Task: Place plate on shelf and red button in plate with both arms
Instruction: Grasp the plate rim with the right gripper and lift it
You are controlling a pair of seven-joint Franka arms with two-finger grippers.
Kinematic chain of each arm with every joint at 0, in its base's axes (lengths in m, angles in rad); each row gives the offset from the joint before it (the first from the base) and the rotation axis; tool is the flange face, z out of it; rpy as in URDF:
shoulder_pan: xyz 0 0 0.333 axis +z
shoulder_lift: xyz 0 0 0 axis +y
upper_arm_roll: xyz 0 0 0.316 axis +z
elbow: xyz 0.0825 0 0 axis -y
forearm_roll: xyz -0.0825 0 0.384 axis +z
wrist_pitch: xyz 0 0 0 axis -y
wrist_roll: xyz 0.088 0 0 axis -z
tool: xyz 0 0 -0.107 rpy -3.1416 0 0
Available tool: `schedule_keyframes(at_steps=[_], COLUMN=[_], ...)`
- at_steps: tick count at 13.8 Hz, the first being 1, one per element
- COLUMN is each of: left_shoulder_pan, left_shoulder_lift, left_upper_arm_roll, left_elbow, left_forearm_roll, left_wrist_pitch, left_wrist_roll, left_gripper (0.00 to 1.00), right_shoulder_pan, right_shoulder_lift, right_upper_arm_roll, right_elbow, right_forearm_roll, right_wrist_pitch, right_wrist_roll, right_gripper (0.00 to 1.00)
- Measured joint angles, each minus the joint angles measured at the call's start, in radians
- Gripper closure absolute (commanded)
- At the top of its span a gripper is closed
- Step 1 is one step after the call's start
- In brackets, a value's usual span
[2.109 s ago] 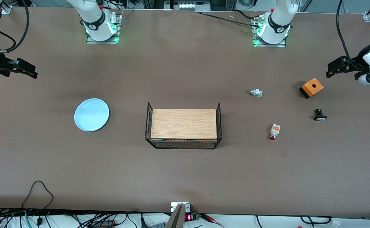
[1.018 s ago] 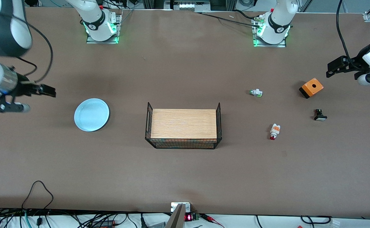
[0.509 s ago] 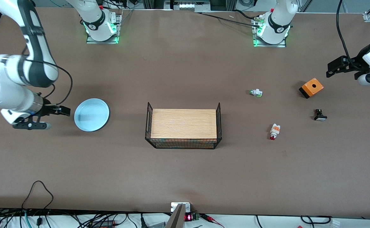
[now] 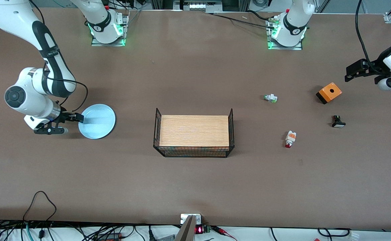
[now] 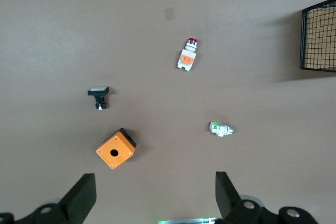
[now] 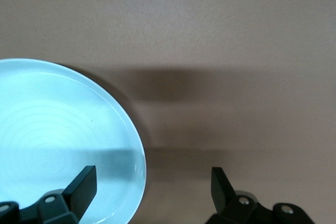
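Observation:
The pale blue plate [image 4: 98, 122] lies on the table toward the right arm's end. My right gripper [image 4: 76, 117] is open and low at the plate's rim. In the right wrist view, the right gripper [image 6: 152, 177] straddles the plate's [image 6: 58, 140] rim, with one finger over the plate and one over the bare table. The red button [image 4: 290, 138] lies on its side toward the left arm's end and also shows in the left wrist view [image 5: 187, 57]. My left gripper [image 4: 349, 75] waits open and empty, high over that end; it shows open in its wrist view [image 5: 155, 182].
A black wire basket [image 4: 230, 129] with a wooden board stands mid-table. Near the red button lie a white green-tipped part [image 4: 271, 98], an orange box with a hole [image 4: 329, 92] and a black button with a white cap [image 4: 338, 122].
My right arm has swung in from the table's end and come down to the plate's rim. The left arm and all the objects have not moved.

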Motion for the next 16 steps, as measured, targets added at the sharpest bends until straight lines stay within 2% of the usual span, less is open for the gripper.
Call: schedule_keyframes(at_steps=[1,4,5,11,13,16], left_shoulder_pan=[0.000,0.000,0.000,0.000,0.000,0.000], left_shoulder_lift=[0.000,0.000,0.000,0.000,0.000,0.000], left_upper_arm_roll=[0.000,0.000,0.000,0.000,0.000,0.000], left_elbow=[0.000,0.000,0.000,0.000,0.000,0.000], left_forearm_roll=[0.000,0.000,0.000,0.000,0.000,0.000], left_wrist_pitch=[0.000,0.000,0.000,0.000,0.000,0.000], left_wrist_roll=[0.000,0.000,0.000,0.000,0.000,0.000], left_gripper=[0.00,0.00,0.00,0.00,0.00,0.00], right_shoulder_pan=[0.000,0.000,0.000,0.001,0.001,0.003], right_shoulder_lift=[0.013,0.034,0.041,0.021,-0.001,-0.064], right_upper_arm_roll=[0.000,0.000,0.001,0.009,0.017,0.039], right_elbow=[0.000,0.000,0.000,0.017,0.068,0.198], right_forearm_roll=[0.000,0.000,0.000,0.001,0.003,0.057], right_wrist_pitch=[0.005,0.007,0.007,-0.054,-0.168,-0.435], right_wrist_roll=[0.000,-0.001,-0.001,-0.001,-0.001,0.000], right_gripper=[0.66,0.86,0.98,1.00,1.00,1.00])
